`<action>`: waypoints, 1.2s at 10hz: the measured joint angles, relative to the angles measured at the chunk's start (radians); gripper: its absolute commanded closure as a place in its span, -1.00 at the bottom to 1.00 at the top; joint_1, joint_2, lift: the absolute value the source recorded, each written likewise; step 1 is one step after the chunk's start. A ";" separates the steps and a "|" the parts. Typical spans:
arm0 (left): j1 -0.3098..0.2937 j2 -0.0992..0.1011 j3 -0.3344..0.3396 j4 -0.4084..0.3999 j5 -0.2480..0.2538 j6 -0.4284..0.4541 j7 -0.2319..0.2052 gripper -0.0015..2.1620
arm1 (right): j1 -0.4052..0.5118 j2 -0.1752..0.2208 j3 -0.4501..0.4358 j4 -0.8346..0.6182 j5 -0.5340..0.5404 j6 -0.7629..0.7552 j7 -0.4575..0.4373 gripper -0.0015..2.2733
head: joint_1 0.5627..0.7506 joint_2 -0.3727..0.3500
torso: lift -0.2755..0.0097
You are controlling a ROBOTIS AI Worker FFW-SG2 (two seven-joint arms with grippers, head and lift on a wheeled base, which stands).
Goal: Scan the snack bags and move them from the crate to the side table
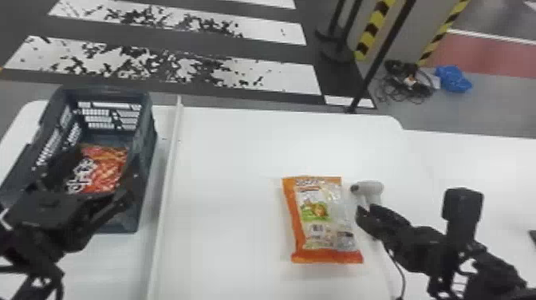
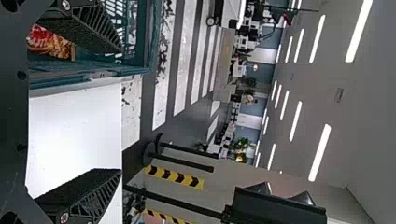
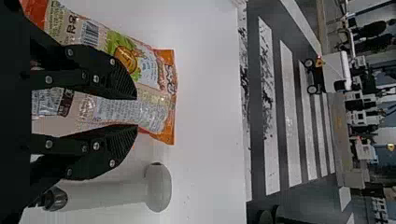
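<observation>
Left gripper (image 1: 101, 165): fingers set wide with nothing between them, at the crate (image 1: 150, 123). Ahead of and below the fingers, inside the crate, lies a red snack bag (image 1: 107, 169). Right gripper (image 1: 365, 212): fingers parted by a narrower gap, holding nothing. Just to its left, flat on the white table (image 1: 223, 159), lies an orange snack bag (image 1: 325, 211) with its barcode (image 3: 90, 33) facing up; just ahead of its tips stands or lies the pale scanner (image 1: 369, 187).

Handling (judged): both bags should be light and soft, with slick film and brittle contents. A full-width pinch across the middle, kept gentle, would suit them; a hard squeeze might crush the snacks or burst a seam. The crimped ends offer a thin but secure hold. The scanner is presumably rigid and is best taken round its handle.

Clearance: the crate's right wall runs close under the left gripper's right finger, so any descent calls for a shift leftward and any lift should clear the rim. To the left gripper's right, a raised white strip (image 1: 165, 175) divides the surfaces. Open table extends left of the orange bag; right of the right gripper, another white surface (image 1: 478, 163), probably the side table, offers room.
</observation>
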 measured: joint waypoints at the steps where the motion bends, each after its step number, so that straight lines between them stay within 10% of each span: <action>1: 0.001 -0.001 0.000 -0.001 0.000 -0.002 0.002 -0.92 | -0.016 0.000 -0.040 -0.021 0.009 0.117 0.013 -0.96 | 0.41 -0.62 | 0.32; 4: 0.001 -0.002 0.000 -0.005 0.000 -0.004 0.001 -0.92 | -0.086 -0.014 -0.109 -0.030 0.025 0.344 0.014 -0.94 | 0.41 -0.79 | 0.32; 12: 0.032 0.006 -0.001 0.001 0.000 -0.061 -0.008 -0.92 | -0.298 -0.121 -0.009 0.279 0.052 0.302 0.115 -0.94 | 0.41 -0.80 | 0.32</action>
